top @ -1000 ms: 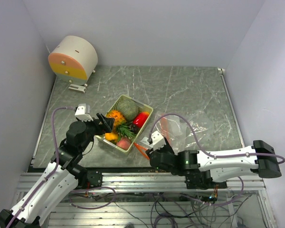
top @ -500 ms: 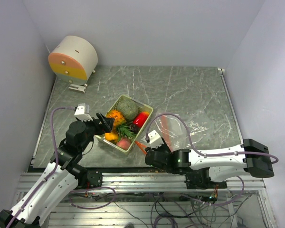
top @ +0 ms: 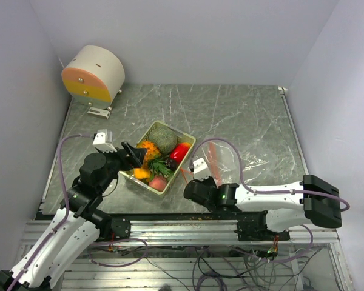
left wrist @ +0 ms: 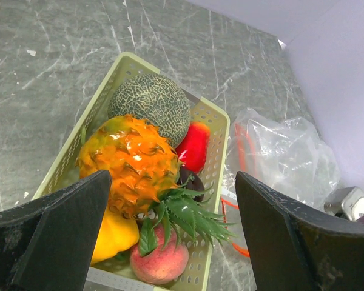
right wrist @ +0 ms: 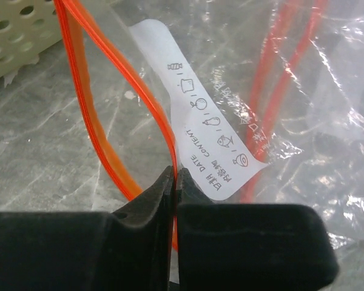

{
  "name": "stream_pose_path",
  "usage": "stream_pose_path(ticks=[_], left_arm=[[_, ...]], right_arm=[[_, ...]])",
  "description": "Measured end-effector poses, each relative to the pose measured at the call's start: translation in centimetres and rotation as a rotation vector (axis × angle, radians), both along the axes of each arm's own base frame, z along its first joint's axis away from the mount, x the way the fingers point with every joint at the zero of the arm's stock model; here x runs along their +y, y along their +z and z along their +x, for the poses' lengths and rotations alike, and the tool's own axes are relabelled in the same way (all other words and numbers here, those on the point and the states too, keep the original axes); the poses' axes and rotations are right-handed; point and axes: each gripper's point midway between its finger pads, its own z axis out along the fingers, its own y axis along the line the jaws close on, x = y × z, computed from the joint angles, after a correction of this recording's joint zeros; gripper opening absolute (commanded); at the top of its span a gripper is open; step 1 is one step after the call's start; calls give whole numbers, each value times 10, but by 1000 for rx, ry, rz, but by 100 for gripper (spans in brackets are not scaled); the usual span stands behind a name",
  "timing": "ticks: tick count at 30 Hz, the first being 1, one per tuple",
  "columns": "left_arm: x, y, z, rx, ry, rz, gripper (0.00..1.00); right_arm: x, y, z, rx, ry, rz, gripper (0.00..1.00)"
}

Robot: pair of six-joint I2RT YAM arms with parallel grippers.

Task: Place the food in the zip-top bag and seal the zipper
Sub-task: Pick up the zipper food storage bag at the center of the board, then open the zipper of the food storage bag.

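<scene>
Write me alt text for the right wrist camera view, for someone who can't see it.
The right end effector is pinched shut on the orange zipper edge of a crinkled clear plastic zip-top bag on a grey marbled table. The bag carries a white printed label; a pale green perforated basket corner shows at upper left.

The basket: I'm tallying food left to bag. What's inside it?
Inside the basket: a netted melon, an orange pineapple, a red pepper, a yellow piece, a pink peach and a leafy sprig. A dark item is half hidden by the sprig; anything beneath the pile is covered.
</scene>
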Motion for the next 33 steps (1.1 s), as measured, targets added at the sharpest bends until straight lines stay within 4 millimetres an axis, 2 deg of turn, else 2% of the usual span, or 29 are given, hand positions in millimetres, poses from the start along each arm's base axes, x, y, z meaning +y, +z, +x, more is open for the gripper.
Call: stream_pose_path(ticks=[3, 5, 8, 11, 14, 18, 22, 33], left_arm=[[-2, 0, -1, 3, -14, -2, 95], [-4, 0, -2, 4, -27, -3, 95], [-8, 2, -4, 3, -51, -9, 95], [-13, 9, -6, -12, -79, -23, 95], [-19, 12, -6, -23, -108, -36, 95], [-31, 18, -2, -21, -155, -57, 95], [-41, 26, -1, -28, -194, -90, 95], [-54, 45, -9, -65, -258, -192, 95]], right_arm=[[-2, 10, 4, -23, -40, 4, 0], [2, 27, 9, -51, -69, 41, 0], [13, 66, 15, -97, -85, 155, 0], [26, 117, 21, -155, -76, 337, 0], [37, 157, 26, -209, -66, 456, 0], [63, 197, 36, -266, -45, 529, 0], [84, 215, 44, -307, -27, 544, 0], [88, 215, 62, -347, -47, 531, 0]])
